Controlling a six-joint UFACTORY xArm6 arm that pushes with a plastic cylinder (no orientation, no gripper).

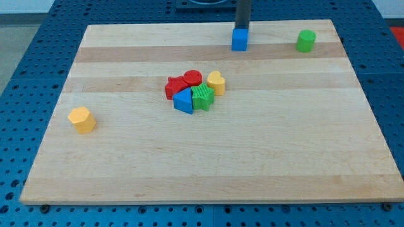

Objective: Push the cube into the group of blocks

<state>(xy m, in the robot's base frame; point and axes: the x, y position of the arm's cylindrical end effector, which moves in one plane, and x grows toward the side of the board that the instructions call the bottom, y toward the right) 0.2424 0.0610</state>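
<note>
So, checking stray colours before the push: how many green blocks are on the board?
2. One green cylinder block stands alone near the view's top right; one ribbed green block sits in the central cluster. None appears hidden.

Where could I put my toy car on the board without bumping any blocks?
The bare wood below the cluster, right of the yellow block, is widest. The view's right side below the green cylinder is free too. It is crowded at the cluster and near the blue cube, where my tip sits just behind.
</note>
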